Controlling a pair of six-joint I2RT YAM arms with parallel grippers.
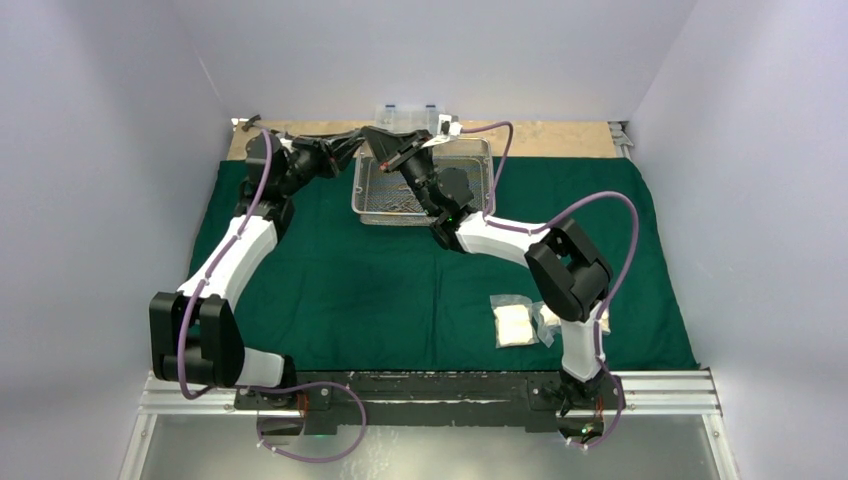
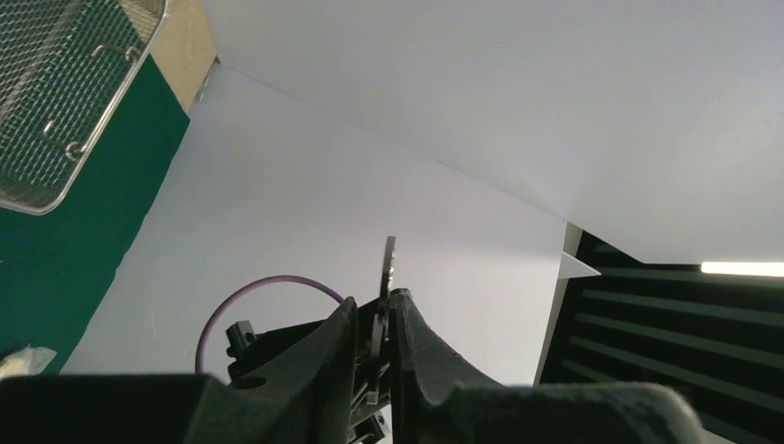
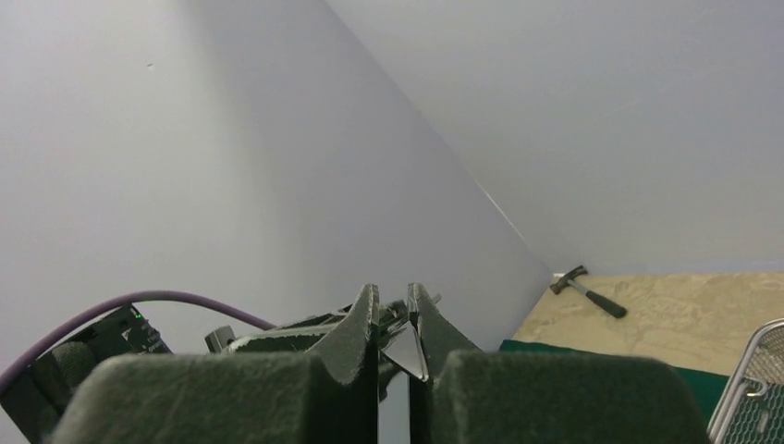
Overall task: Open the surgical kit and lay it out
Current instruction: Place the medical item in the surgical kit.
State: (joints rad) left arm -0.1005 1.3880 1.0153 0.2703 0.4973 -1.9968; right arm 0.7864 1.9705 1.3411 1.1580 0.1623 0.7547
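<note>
Tabletop: bare wood shows along the far edge. The dark green cloth wrap lies unfolded and flat over most of the surface.

Wire-mesh tray: stands on the cloth at the far middle, close to the cloth's far edge. In the left wrist view the tray shows steel loops on its mesh; which items they belong to cannot be told.

Gauze packets: lie on the cloth at the near right, just beside the right arm's base and partly hidden by that arm. They are well apart from the tray.

Left gripper: reaches in from the left and hangs over the tray's far left corner. Seen from its own wrist, the left gripper has its fingers drawn close together on a thin steel instrument, which stands up past the fingertips. The kind of instrument cannot be told.

Right gripper: reaches across the tray and meets the left gripper tip to tip. From its own wrist, the right gripper has its fingers nearly together, pinching a dark, shiny piece of the instrument.

Other items: a clear plastic box sits just beyond the tray. A small hammer lies on the bare wood at the far left corner.
</note>
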